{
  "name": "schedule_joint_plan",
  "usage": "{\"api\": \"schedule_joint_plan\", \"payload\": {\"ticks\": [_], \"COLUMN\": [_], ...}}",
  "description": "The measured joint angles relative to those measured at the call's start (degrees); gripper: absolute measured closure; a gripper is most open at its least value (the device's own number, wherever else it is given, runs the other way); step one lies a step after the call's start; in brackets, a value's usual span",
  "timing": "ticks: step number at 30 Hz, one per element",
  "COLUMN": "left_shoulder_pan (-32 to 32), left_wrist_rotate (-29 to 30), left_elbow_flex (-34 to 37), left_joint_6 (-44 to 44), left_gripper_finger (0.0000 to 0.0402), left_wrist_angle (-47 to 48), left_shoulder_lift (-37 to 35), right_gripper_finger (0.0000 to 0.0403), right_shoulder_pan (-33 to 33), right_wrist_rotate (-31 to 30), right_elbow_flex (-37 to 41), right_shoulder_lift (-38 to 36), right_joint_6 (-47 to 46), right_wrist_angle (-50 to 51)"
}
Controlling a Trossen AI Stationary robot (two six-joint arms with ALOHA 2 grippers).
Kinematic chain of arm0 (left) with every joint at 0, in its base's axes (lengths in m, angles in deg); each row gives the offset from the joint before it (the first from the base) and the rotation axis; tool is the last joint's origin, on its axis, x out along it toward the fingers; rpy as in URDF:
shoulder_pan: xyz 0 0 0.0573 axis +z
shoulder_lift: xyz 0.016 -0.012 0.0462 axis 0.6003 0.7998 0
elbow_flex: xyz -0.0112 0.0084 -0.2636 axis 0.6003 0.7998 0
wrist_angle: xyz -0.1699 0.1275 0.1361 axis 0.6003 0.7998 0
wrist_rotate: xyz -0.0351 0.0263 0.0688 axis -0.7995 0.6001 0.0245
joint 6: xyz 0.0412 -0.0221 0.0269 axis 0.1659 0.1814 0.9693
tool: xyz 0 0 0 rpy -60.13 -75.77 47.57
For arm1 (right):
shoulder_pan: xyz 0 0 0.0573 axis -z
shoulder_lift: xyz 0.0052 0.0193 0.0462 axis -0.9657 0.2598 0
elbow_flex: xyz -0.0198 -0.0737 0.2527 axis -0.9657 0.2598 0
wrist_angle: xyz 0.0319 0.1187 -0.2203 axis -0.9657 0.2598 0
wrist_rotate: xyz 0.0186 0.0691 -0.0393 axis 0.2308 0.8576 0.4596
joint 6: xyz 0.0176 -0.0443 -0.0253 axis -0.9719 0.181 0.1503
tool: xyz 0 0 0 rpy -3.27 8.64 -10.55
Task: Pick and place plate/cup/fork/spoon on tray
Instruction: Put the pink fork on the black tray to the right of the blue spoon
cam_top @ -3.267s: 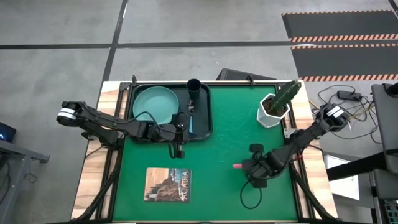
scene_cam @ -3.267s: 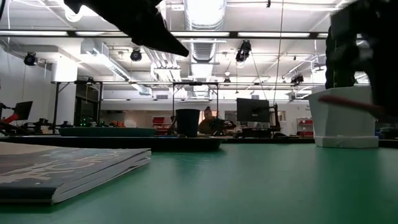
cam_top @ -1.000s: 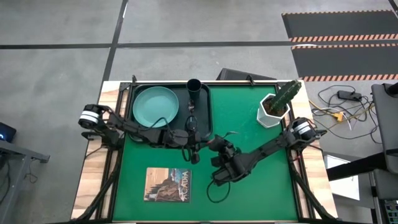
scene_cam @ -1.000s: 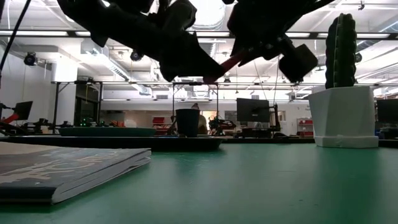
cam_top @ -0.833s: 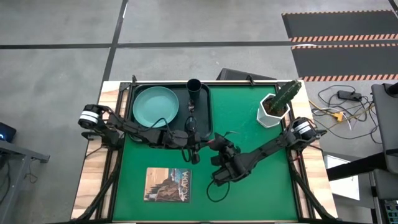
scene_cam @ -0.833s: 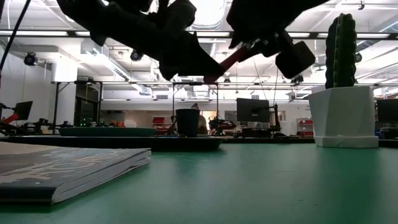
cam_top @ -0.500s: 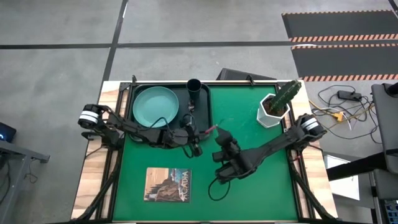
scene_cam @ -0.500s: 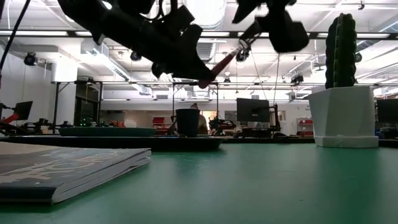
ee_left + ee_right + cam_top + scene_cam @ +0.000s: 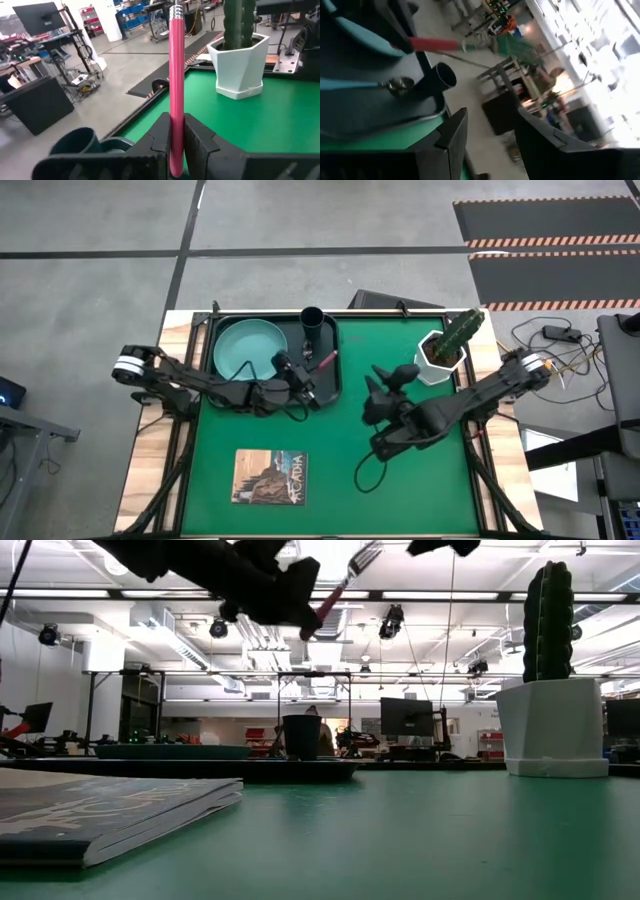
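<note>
The black tray [image 9: 222, 376] lies at the far left of the green mat, with the teal plate [image 9: 248, 348], the black cup [image 9: 311, 318] and the blue-handled spoon [image 9: 365, 84] on it. My left gripper [image 9: 306, 377] hangs over the tray's right part, shut on the red-handled fork [image 9: 323, 362]. In the low view the fork [image 9: 335, 588] rises slanting, tines uppermost. Right of the tray and well above the mat, my right gripper [image 9: 403, 373] stands open with nothing between its fingers [image 9: 451, 134]. My left gripper pinches the fork's red handle [image 9: 175, 131] between its two fingers, near the handle's free end. The fingers come from the table's left and the fork runs forward out of them, along them. The fork is lifted clear above the tray, tilted with its tines highest.
A white pot with a cactus [image 9: 442, 352] stands at the far right of the mat. A book [image 9: 270, 477] lies near the front left. Green mat [image 9: 380, 480] lies bare at the middle and near right.
My right gripper has opened, let go of the fork and drawn back up and toward the table's right and far side. My left gripper, still shut on the fork's handle, has risen and moved toward the far edge over the tray, the fork tipping tines-up.
</note>
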Motion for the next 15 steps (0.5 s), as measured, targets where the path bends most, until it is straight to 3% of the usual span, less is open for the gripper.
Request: {"api": "schedule_joint_plan", "payload": {"ticks": [4,7,12,15], "left_shoulder_pan": [-0.5,-0.7,-0.9,-0.9], "left_wrist_rotate": [-0.4,-3.5,-8.2,-8.7], "left_elbow_flex": [0.5,1.8,3.8,3.8], "left_joint_6": [0.8,0.9,2.1,2.8], "left_gripper_finger": [0.0390,0.0390,0.0389,0.0389], "left_wrist_angle": [-0.3,-2.4,-9.0,-9.1], "left_shoulder_lift": [-2.6,-3.8,-4.4,-4.4], "right_gripper_finger": [0.0255,0.0255,0.0255,0.0255], "right_shoulder_pan": [-1.6,-2.6,-2.6,-2.3], "right_wrist_rotate": [-4.0,-7.7,-8.5,-5.3], "right_elbow_flex": [7.6,14.5,23.9,27.5], "right_shoulder_lift": [-4.8,-7.6,-9.4,-8.9], "right_joint_6": [-8.1,-11.7,-8.9,-1.6], "right_wrist_angle": [-3.3,-11.1,-31.6,-46.2]}}
